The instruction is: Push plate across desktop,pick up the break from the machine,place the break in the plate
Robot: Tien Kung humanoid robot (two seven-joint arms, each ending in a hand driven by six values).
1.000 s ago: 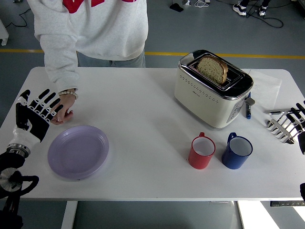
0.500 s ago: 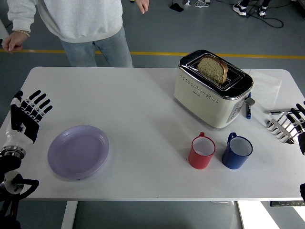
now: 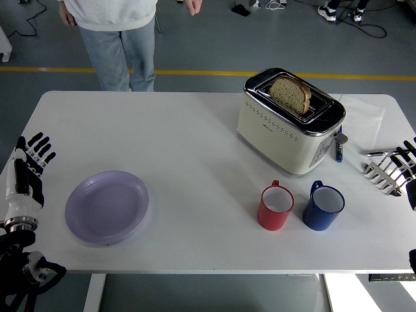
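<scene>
Your left hand (image 3: 27, 170) hangs open and empty just left of the plate (image 3: 107, 207), placed to push it rightward toward the toaster (image 3: 289, 120) holding the bread (image 3: 290, 93).

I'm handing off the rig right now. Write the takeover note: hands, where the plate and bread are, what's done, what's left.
Left hand: open, fingers spread, at the table's left edge, just left of the plate and not touching it.
Right hand: at the right edge by the metal rack, holding nothing; only partly in view.
Purple plate: front left of the table, empty.
Bread slice: upright in the toaster slot, back right.
Red mug and blue mug stand in front of the toaster.
A person stands beyond the far edge, hands off the table.
Done: nothing visible yet.
Left: push plate across, pick up bread, place it in plate.
</scene>
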